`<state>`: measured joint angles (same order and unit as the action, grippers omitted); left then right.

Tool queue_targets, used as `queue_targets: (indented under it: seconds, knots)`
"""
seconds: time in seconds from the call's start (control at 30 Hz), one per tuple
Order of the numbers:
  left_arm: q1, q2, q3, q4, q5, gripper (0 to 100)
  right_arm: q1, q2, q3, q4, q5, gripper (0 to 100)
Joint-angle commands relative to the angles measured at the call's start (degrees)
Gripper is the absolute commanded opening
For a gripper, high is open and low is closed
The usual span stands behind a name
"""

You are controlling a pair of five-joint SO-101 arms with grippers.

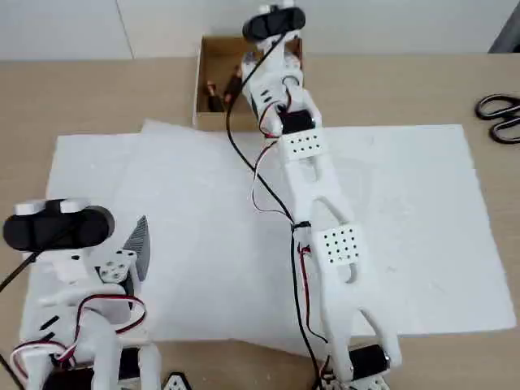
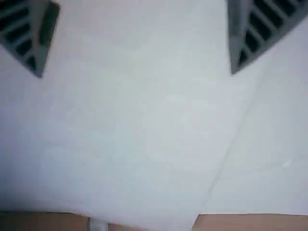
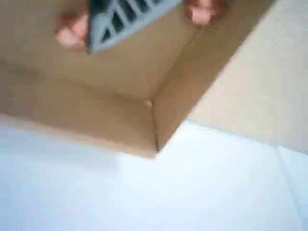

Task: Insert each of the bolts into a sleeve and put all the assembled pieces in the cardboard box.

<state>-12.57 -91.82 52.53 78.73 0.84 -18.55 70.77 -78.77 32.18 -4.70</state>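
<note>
A: Step in hand, by the look of it: the drop-off. The right arm [image 1: 325, 211] lies stretched across the white sheet [image 1: 203, 244]. The right gripper [image 3: 130, 19] is over the cardboard box [image 1: 221, 61], inside its walls and close to one near-side corner.

B: Holding or empty?

A: Cannot tell. Copper-coloured pieces [image 3: 72, 33] show blurred on the box floor to either side of it. Whether one is in its grip is unclear.

B: What would a good drop call for?

A: Probably this. Keep low and off the box corner, so nothing catches the wall or tips out. Release over bare box floor, not onto the pieces lying there. Lift straight up before drawing back, since the arm's black cable [image 1: 230, 134] hangs just by the box's near wall.

B: The other side?

A: The left gripper [image 2: 134, 71] is well apart from the box, over the sheet's near corner. Its jaws are wide apart with nothing between them.

B: Progress?

A: The pieces seen all lie in the box, so the task looks late. That is a judgement only.

B: Surface and room?

A: A tan wooden table [image 1: 97, 89]. The sheet lies in front of the box, its far edge meeting the box's near wall. Scissors [image 1: 500, 118] rest on bare wood, well apart from the box on the right arm's side. Behind the box is a pale wall [image 1: 122, 24].
</note>
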Motion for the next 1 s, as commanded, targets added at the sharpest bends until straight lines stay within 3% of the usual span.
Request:
queue_targets:
  seconds: [0.0, 0.2, 0.53, 0.67, 0.77, 0.97]
  knots:
    - [-0.18, -0.26, -3.47, 0.09, -0.18, 24, 0.57, -1.71, -12.40, 7.78, 0.70, 19.1]
    - [-0.18, -0.26, -7.69, 3.34, -0.18, 24, 0.31, -5.58, -17.93, 19.56, 0.70, 19.1]
    - [-0.26, -0.44, -17.63, 9.93, -0.70, 24, -4.70, -37.32, -17.67, 49.19, 0.53, 19.1]
    - [-0.26, -6.68, -18.86, 8.79, -6.59, 24, -8.22, -47.96, -17.67, 61.49, 0.53, 19.1]
    - [-0.35, -13.45, -16.13, 7.91, -10.29, 24, -9.45, -55.25, -17.67, 63.69, 0.35, 19.1]
    - [-0.53, -12.40, -14.55, 9.41, -12.57, 24, -9.36, -66.77, -17.58, 64.40, 0.26, 19.1]
